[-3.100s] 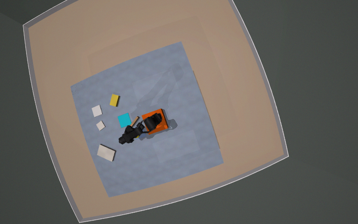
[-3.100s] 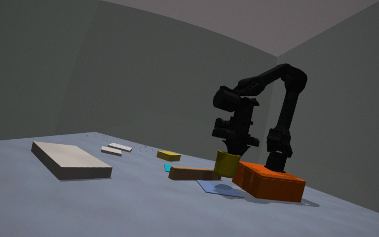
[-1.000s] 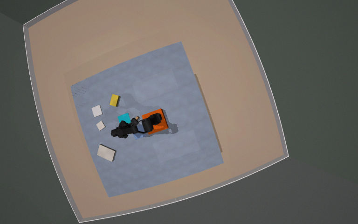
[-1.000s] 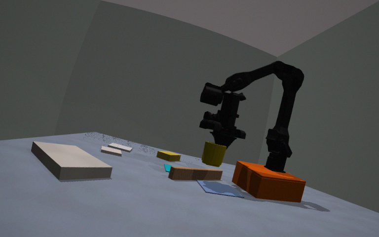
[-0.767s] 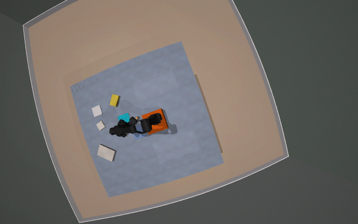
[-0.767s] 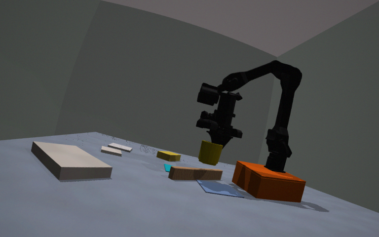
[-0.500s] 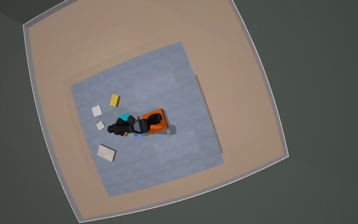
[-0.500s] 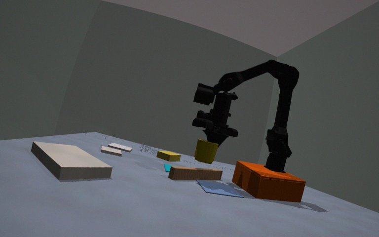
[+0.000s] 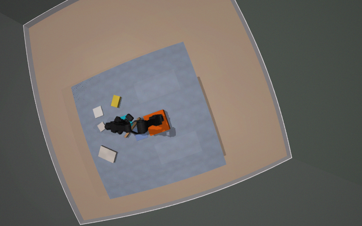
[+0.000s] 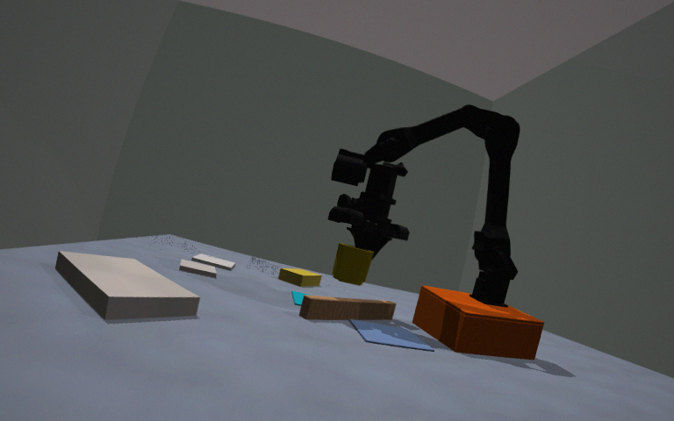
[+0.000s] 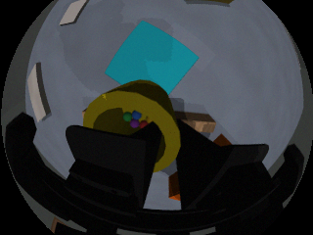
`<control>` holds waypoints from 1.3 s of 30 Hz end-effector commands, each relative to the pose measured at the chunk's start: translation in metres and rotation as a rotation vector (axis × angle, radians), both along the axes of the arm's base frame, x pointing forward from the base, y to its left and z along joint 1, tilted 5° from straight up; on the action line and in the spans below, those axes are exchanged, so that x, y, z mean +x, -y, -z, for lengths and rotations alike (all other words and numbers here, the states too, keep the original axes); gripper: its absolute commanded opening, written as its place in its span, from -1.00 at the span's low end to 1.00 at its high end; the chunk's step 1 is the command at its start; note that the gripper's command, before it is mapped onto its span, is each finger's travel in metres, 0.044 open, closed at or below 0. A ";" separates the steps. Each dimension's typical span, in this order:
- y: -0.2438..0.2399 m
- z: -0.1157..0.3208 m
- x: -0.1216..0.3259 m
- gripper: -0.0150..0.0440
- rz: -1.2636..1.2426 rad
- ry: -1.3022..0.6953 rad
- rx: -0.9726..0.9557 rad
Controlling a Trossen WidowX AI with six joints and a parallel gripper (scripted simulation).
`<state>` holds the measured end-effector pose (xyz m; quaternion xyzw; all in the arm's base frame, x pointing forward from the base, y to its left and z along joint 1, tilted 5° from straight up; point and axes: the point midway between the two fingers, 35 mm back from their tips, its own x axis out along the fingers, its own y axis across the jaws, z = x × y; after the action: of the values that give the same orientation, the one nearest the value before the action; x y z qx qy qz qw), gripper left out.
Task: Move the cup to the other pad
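Our gripper (image 10: 365, 250) (image 11: 168, 123) is clenched on the wall of the yellow cup (image 10: 353, 264) (image 11: 172, 114), held aloft at the centre of the exterior frame. By size, next come the wooden bar (image 9: 132, 127) (image 10: 342, 308) (image 11: 198, 120), low centre there, and the cyan pad (image 9: 130, 118) (image 10: 297, 297) (image 11: 152, 51), upper centre of the wrist frame, our likely target. Smallest are the marbles (image 11: 135, 118), inside the cup. We should carry the cup level and slowly, fully past the bar, centre it over the pad, lower it upright, and release only upon full contact.
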<state>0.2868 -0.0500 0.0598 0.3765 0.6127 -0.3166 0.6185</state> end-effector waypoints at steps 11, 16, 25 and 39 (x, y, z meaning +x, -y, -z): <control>0.027 -0.001 0.019 -0.49 -0.002 0.005 0.001; 0.035 -0.002 0.025 -0.49 -0.002 0.005 0.000; 0.045 0.000 0.031 -0.49 -0.002 0.006 -0.001; 0.044 0.023 0.033 -0.49 -0.002 0.006 -0.001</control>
<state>0.3188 -0.0946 0.0436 0.3766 0.6102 -0.3177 0.6204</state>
